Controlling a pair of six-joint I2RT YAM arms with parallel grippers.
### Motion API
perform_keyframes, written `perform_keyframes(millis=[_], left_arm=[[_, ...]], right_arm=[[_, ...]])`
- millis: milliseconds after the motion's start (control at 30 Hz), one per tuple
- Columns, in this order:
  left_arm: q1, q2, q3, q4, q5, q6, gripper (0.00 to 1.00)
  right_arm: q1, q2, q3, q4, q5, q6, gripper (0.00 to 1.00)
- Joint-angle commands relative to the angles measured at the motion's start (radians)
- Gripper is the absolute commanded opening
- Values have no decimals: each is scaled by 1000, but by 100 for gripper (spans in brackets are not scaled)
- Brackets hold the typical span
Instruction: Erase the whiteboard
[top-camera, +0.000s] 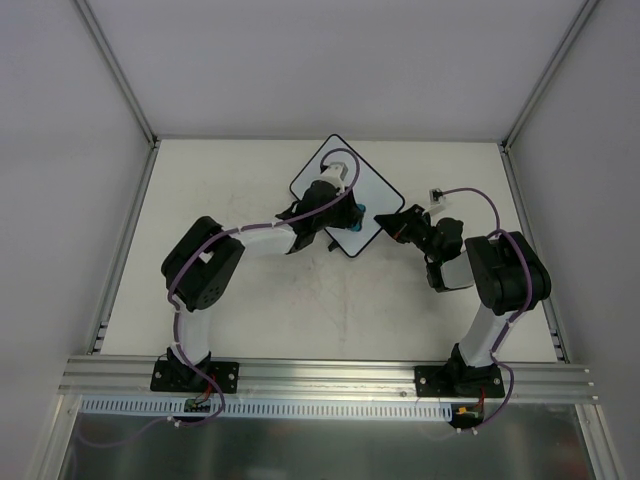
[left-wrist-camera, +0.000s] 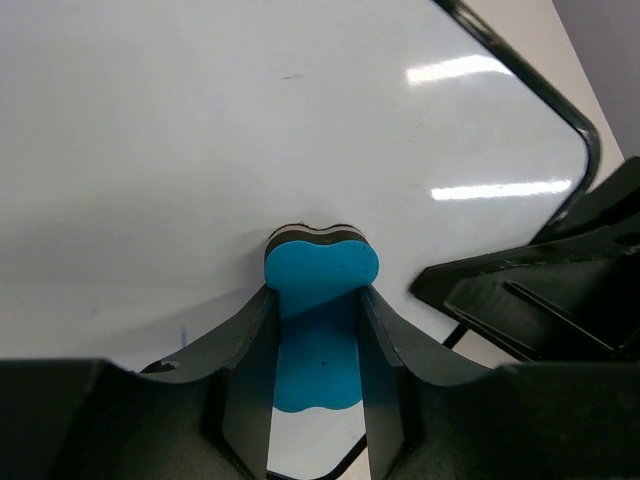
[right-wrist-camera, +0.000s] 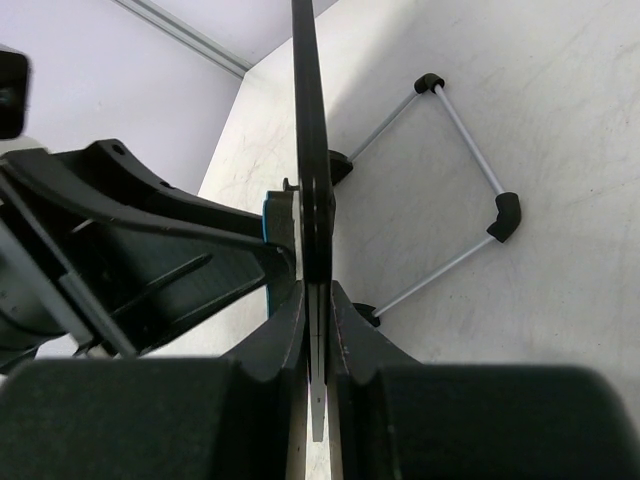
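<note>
Left tool (left-wrist-camera: 318, 297) clamps blue eraser (left-wrist-camera: 322, 268) against whiteboard (left-wrist-camera: 250, 130); right tool (right-wrist-camera: 315, 292) pinches its edge, one corner pointing away.

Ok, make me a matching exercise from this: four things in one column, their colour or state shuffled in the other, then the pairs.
Things
1. eraser
2. whiteboard
3. wire stand
4. right gripper

Colour or state
a. clamped on the board's edge
b. grey rods with black corner caps
c. blue, pinched in the left gripper
d. white face, thin black rim

Pairs: 1-c, 2-d, 3-b, 4-a
</note>
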Motion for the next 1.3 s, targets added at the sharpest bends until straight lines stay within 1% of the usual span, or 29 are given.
perform_keyframes(millis=[0, 67, 300, 333, 467, 567, 600, 667, 733, 1033, 1267], left_arm=[[64, 39, -76, -139, -93, -88, 0], [89, 33, -99, -137, -86, -123, 0], [123, 33, -129, -136, -70, -188, 0], [132, 36, -129, -134, -49, -195, 0], [140, 58, -130, -93, 9, -203, 0], [137, 59, -144, -65, 9, -208, 0], [137, 56, -152, -29, 35, -209, 0], [134, 50, -178, 18, 61, -200, 0], [120, 30, -192, 48, 54, -174, 0], [14, -19, -201, 53, -12, -44, 0], [-18, -31, -202, 68, 68, -13, 0]], right_arm=[[17, 8, 17, 174, 8, -43, 0], [17, 7, 17, 174, 8, -43, 0], [15, 10, 18, 174, 6, -41, 0], [17, 10, 18, 174, 6, -41, 0], [15, 13, 18, 174, 5, -41, 0], [17, 11, 18, 174, 6, -41, 0], [15, 11, 18, 174, 6, -41, 0], [17, 13, 18, 174, 5, -40, 0], [17, 13, 20, 174, 5, -38, 0], [15, 11, 20, 174, 3, -40, 0], [17, 10, 20, 174, 3, -40, 0]])
